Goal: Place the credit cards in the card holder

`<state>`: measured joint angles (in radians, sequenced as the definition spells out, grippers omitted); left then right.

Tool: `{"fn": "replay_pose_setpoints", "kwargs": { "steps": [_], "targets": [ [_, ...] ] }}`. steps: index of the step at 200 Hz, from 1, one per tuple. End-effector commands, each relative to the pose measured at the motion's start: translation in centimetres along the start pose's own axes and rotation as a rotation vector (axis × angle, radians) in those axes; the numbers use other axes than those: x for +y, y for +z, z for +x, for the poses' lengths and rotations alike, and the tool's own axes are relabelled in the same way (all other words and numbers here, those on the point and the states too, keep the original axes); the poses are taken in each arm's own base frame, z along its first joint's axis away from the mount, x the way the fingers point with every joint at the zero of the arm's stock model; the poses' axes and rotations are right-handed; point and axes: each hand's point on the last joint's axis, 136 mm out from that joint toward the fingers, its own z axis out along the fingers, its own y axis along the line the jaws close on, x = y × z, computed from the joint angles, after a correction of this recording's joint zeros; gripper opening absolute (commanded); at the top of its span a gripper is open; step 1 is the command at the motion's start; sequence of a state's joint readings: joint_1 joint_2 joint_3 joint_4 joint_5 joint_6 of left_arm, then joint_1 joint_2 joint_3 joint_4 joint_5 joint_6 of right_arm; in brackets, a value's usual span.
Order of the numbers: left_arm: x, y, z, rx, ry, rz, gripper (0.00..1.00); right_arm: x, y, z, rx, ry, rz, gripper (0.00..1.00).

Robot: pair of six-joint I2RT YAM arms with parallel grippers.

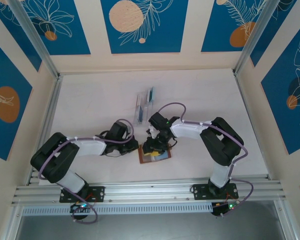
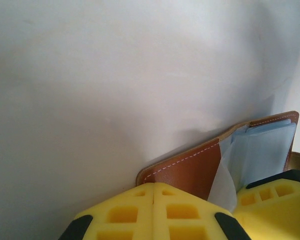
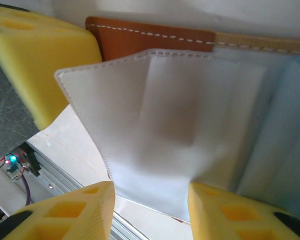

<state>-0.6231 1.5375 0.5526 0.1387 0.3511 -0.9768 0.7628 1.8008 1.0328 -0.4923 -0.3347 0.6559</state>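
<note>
The brown leather card holder (image 1: 156, 156) lies open on the table between the arms. My left gripper (image 2: 154, 186) is shut, its yellow tips resting on the far left corner of the brown cover (image 2: 190, 167); whether it pinches the leather I cannot tell. My right gripper (image 3: 151, 197) stands open over the holder, and a pale whitish inner pocket (image 3: 155, 130) lifts up between its two fingers (image 3: 85, 210). A faint rectangular shade shows through that pocket; whether it is a card I cannot tell. Credit cards (image 1: 151, 95), blue and teal, stand in a clear rack (image 1: 142, 107) behind.
The left gripper's yellow finger (image 3: 45, 65) sits close at the upper left of the right wrist view, by the holder's brown edge (image 3: 150, 42). An aluminium rail (image 1: 150, 190) runs along the table's near edge, just below the holder. Both arms crowd the same spot.
</note>
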Motion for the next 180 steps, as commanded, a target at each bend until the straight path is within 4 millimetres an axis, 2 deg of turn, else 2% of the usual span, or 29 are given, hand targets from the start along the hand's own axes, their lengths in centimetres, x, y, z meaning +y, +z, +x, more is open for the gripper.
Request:
{"fn": "replay_pose_setpoints", "kwargs": {
  "steps": [1,34,88,105,139,180],
  "targets": [
    [4.8,-0.7,1.4,0.054,-0.046,-0.154,0.00,0.9,1.1,-0.4,0.025,-0.002,-0.043,0.42],
    [3.5,-2.0,0.1,0.033,-0.045,-0.095,0.00,1.2,2.1,-1.3,0.045,0.025,-0.052,0.32],
    [1.4,-5.5,-1.2,-0.025,0.059,-0.127,0.01,-0.7,2.7,-1.5,0.045,0.049,0.098,0.18],
    [0.3,-6.0,-1.2,-0.040,0.097,-0.125,0.02,-1.1,2.9,-1.5,0.047,0.050,0.136,0.16],
    [-1.7,-4.6,-0.3,-0.002,0.134,-0.086,0.02,-1.3,3.0,-1.3,0.057,0.057,0.166,0.16],
    [-2.0,-1.9,0.4,0.040,0.129,-0.070,0.01,-0.7,2.6,-1.3,0.056,0.046,0.159,0.17]
  ]
}}
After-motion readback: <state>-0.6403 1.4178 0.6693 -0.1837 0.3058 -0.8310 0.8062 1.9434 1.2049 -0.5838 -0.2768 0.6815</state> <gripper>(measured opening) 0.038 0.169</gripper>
